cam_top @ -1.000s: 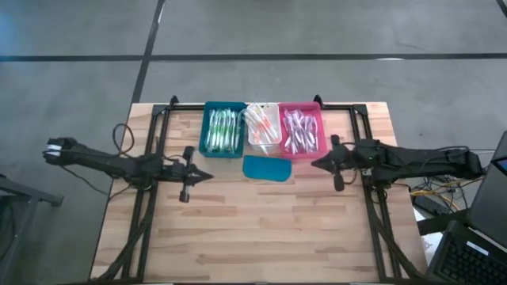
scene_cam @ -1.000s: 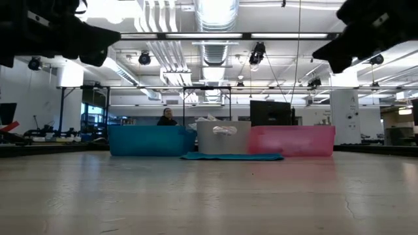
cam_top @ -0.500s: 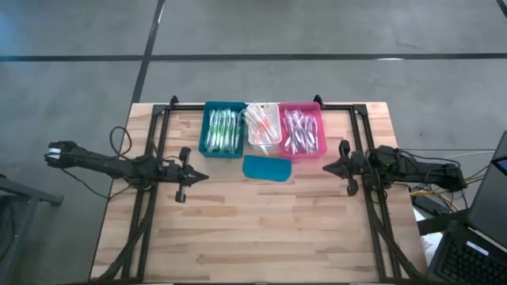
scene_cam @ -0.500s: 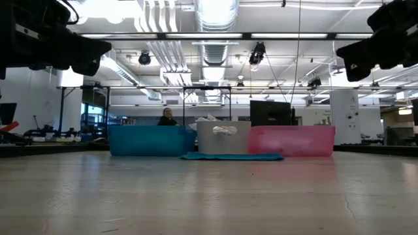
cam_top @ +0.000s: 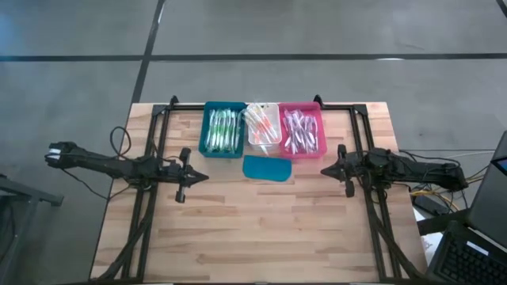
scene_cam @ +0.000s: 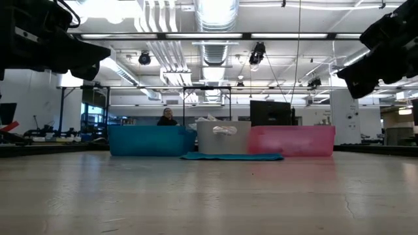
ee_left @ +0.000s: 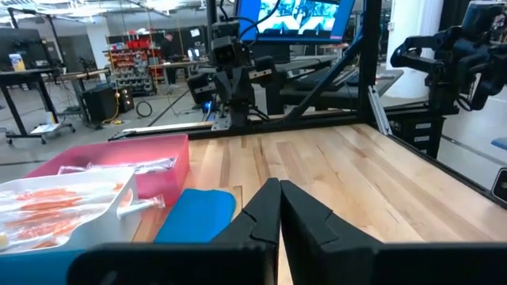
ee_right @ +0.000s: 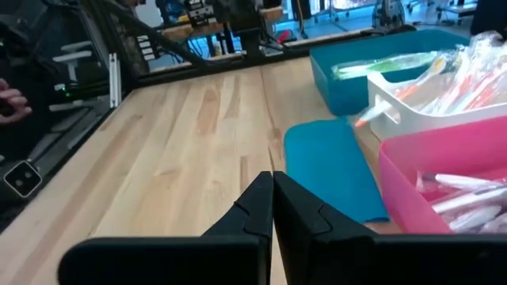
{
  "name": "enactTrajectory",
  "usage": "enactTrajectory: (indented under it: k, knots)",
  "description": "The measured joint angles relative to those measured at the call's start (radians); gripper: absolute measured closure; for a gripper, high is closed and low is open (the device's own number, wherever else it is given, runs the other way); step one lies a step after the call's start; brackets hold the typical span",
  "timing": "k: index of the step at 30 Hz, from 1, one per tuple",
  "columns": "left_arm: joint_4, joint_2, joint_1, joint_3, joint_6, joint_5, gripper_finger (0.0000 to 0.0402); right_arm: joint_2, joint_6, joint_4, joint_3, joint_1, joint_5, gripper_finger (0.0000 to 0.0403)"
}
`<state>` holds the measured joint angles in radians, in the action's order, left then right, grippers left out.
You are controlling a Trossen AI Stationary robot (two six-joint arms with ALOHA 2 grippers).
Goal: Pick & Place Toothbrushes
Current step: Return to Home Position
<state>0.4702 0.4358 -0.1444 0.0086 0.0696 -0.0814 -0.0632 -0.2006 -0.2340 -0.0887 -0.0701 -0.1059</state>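
Note:
Toothbrushes lie in three bins side by side at the table's far middle: green ones (cam_top: 223,131) in a teal bin (cam_top: 208,119), orange ones (cam_top: 260,125) in a white bin (cam_top: 274,107), pink ones (cam_top: 301,131) in a pink bin (cam_top: 320,127). My left gripper (cam_top: 207,176) hovers shut over the table's left part, pointing level toward the right, its fingertips (ee_left: 279,190) together. My right gripper (cam_top: 323,171) hovers shut at the right, pointing left, with its fingers (ee_right: 272,179) closed. Neither holds anything.
A flat teal lid-like piece (cam_top: 266,168) lies on the wood just in front of the bins, between the two grippers. Black frame rails (cam_top: 150,158) run along both sides and the far edge. Bare wood (cam_top: 261,229) fills the near half. A person (scene_cam: 166,117) sits far behind.
My right gripper has drawn back toward the table's right edge and sunk, staying shut and away from the bins. My left gripper has sunk a little and pulled slightly toward the left edge. The bins, toothbrushes and lid have kept still.

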Motion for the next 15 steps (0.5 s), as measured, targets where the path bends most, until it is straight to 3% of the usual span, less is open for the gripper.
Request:
enactTrajectory:
  k: [15]
  knots:
    - [0.000,0.000,0.000,-0.001,0.001,-0.002,0.0386,-0.018,-0.002,0.000,0.000,0.000,0.001,0.0394]
